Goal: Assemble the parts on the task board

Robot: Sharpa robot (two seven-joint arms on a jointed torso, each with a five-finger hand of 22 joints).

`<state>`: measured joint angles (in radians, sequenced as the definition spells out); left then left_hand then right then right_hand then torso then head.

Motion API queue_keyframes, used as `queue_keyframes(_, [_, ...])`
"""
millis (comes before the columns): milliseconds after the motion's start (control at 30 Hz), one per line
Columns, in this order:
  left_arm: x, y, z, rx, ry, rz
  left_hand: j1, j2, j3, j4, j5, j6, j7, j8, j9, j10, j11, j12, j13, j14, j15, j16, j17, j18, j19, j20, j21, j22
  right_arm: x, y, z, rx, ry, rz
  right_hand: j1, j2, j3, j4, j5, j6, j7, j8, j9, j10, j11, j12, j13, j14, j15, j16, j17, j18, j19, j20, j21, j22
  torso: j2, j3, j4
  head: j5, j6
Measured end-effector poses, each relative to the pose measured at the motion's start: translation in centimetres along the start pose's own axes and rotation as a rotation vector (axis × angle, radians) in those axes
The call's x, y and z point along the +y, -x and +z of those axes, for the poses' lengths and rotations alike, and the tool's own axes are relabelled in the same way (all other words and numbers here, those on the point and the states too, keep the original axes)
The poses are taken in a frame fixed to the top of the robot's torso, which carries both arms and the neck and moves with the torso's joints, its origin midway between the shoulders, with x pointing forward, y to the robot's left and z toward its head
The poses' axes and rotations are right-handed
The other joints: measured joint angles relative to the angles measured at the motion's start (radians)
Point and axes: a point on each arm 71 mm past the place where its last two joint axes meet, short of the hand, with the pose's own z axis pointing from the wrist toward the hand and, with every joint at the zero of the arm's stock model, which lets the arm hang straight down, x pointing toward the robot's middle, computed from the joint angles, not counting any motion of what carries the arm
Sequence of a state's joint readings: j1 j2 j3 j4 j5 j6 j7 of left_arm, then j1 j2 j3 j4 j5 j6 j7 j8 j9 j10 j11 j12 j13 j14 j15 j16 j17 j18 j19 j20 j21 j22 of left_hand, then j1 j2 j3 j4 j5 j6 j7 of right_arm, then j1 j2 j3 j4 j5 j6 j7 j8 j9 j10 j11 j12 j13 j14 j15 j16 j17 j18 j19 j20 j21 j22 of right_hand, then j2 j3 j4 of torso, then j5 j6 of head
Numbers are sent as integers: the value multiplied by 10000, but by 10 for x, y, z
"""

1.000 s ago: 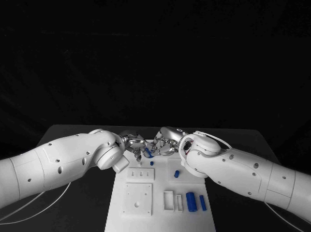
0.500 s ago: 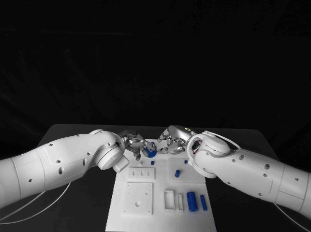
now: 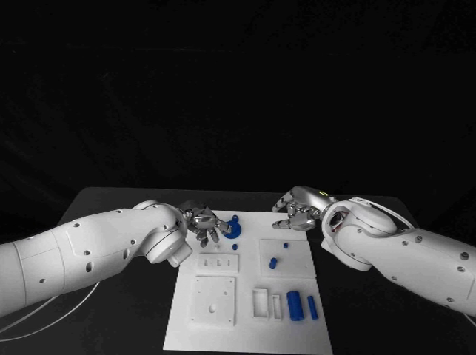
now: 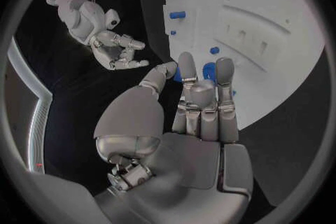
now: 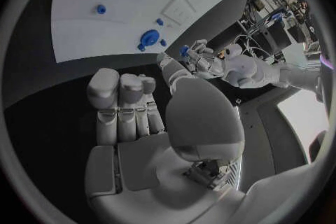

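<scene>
1. Left hand (image 3: 206, 224) at the white board's (image 3: 222, 325) far left corner, fingers pinching a small blue part (image 3: 235, 224).
2. Right hand (image 3: 302, 209) now pulled back off the board's right edge, fingers apart, holding nothing.

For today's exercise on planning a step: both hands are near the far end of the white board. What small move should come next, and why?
Probably the left hand should move near to the slotted white block, leaving the round blue part where it lies. The right hand hangs off to the side, open and holding nothing, so the work rests with the left. Whether the part is already seated cannot be told.
</scene>
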<state>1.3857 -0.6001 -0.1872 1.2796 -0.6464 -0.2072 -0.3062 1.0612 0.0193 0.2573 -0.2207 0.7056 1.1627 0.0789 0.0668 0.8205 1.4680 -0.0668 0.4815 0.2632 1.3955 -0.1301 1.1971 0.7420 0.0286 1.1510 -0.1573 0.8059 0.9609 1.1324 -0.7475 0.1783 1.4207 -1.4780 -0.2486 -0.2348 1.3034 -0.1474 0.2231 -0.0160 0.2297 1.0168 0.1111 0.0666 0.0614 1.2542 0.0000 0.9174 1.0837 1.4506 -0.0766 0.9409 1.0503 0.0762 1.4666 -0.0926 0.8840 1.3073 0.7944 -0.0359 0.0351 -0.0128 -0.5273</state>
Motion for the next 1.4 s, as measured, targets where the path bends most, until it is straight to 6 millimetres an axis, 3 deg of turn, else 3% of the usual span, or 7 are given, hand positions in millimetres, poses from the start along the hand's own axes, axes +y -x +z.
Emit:
queue_keyframes(167, [11, -10, 0, -31, 394, 555, -171, -7, 178, -179, 78, 2, -1, 1, 219, 0, 0, 193, -57, 38, -5, 33, 330, -10, 89, -20, -160, 306, -17, 16, 3, -457, -459, 434, 0, 0, 78, -63, 406, 30, 5, 0, 0, -36, -36, 0, -43, 0, 0, 0, -10, 1, 0, 0, -28, 0, -47, 22, -12, 11, -139])
queue_keyframes(333, [21, -20, 3, -40, 753, 826, -171, -7, 187, -188, 79, 3, -2, 0, 223, -1, 0, 362, -58, 146, -38, 126, 611, -59, 169, -28, -280, 543, -27, 27, 7, -857, -784, 847, -42, -42, 109, -32, 531, 30, 4, 0, 0, -36, -36, 0, -56, 0, 0, 0, -10, 0, 0, -1, -28, 0, -110, 55, -14, 24, -330])
queue_keyframes(733, [28, -42, 12, -213, 1142, 1507, -218, 44, 167, -170, 18, 4, -2, -23, 270, 34, -37, 653, -69, 253, -34, 336, 1008, -57, 356, 0, -611, 1051, -35, 32, 17, -1299, -1118, 1629, -94, -94, 175, -47, 713, 28, 3, 0, 1, -71, 1, -49, -116, 1, 0, -106, -56, 1, 0, -1, -184, 0, -234, 123, 27, 58, -643])
queue_keyframes(1033, [31, -44, 16, -506, 1304, 2022, -216, 46, 129, -134, -4, 5, -2, -61, 279, 33, -37, 837, -59, 310, -56, 575, 1081, -59, 500, -2, -1001, 1628, -34, 32, 19, -1362, -1136, 1865, -94, -94, 174, -47, 795, 23, -2, 0, 2, -107, -36, -88, -157, 0, 0, -155, -76, 1, 0, -1, -224, 0, -274, 161, 36, 106, -737])
queue_keyframes(1400, [39, -49, 22, -618, 1608, 2406, -212, 49, 102, -133, -29, 5, -3, -18, 285, 7, -63, 885, -50, 343, -55, 646, 1109, -58, 609, 37, -1268, 2010, -31, 32, 20, -1386, -1109, 1978, -94, -93, 174, -47, 849, 22, -3, 0, 2, -106, -35, -88, -175, 0, 0, -155, -76, 1, 0, -1, -271, 0, -266, 156, 31, 142, -795])
